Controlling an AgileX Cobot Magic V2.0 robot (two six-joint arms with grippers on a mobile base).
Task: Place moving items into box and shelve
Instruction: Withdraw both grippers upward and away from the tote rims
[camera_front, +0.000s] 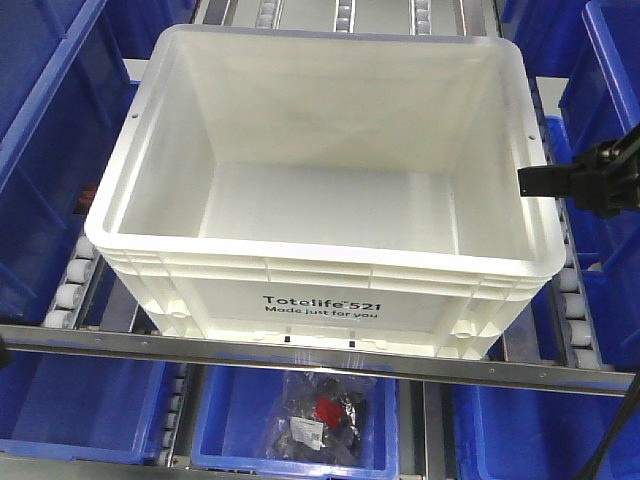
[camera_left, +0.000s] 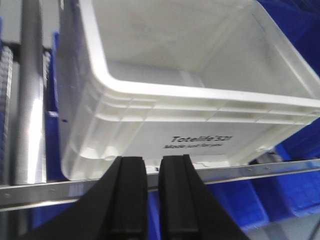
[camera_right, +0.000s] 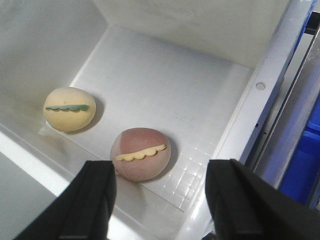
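The white box (camera_front: 230, 285) printed "Totelife 521" sits on the roller shelf. In the right wrist view two toys lie on its floor near the front wall: a pale yellow one with a green ridge (camera_right: 69, 108) and a pinkish-red one with a yellow edge (camera_right: 140, 152). They do not show in the front view. My right gripper (camera_right: 162, 167) is open and empty above the pinkish-red toy; in the front view it (camera_front: 545, 183) hangs over the box's right rim. My left gripper (camera_left: 152, 160) is partly open and empty, just in front of the box's front wall (camera_left: 150, 135).
Blue bins (camera_front: 45, 120) flank the box on both sides and stand on the lower shelf. One lower bin (camera_front: 300, 440) holds bagged items. A metal rail (camera_front: 300, 352) runs along the shelf front, with rollers (camera_front: 70, 285) beside the box.
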